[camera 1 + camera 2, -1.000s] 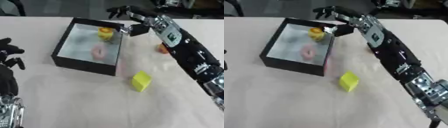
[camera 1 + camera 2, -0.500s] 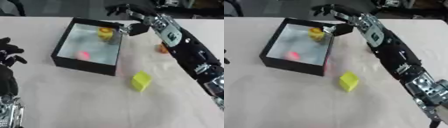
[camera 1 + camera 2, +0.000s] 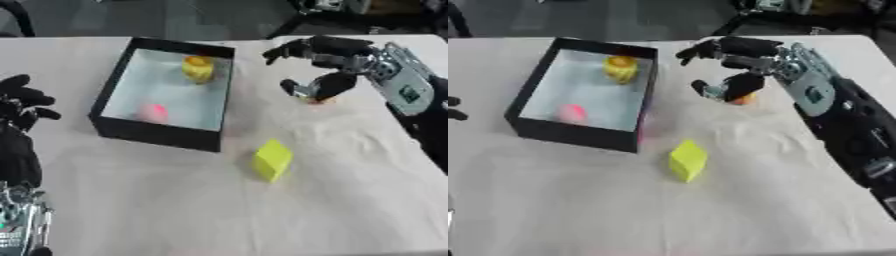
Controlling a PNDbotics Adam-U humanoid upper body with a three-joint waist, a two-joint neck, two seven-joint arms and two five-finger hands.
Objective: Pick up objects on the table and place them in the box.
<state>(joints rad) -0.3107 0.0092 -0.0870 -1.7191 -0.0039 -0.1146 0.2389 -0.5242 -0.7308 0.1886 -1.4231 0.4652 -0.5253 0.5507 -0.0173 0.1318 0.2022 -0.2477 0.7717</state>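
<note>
A: Where does the right hand (image 3: 741, 65) stand?

B: Over the white table (image 3: 350, 200), to the right of the black box (image 3: 109, 91). Its fingers are spread and partly curled, thumb below, and nothing is clamped between them. A small orange object (image 3: 745, 98) lies on the table right under the hand; whether the thumb touches it I cannot tell.

A: Contents of the box?

B: Two items on its pale floor. A yellow object (image 3: 199, 68) sits near the far wall. A pink object (image 3: 154, 113) sits toward the near wall, left of centre.

A: What lies on the table outside the box?

B: A yellow block (image 3: 272, 159), lying flat on a face, near the box's near right corner but apart from it. Then the orange object, farther back and to the right, well apart from the block.

A: The left hand (image 3: 19, 102)?

B: Idle at the left edge, fingers up and relaxed, apart, holding nothing. It is clear of the box.
</note>
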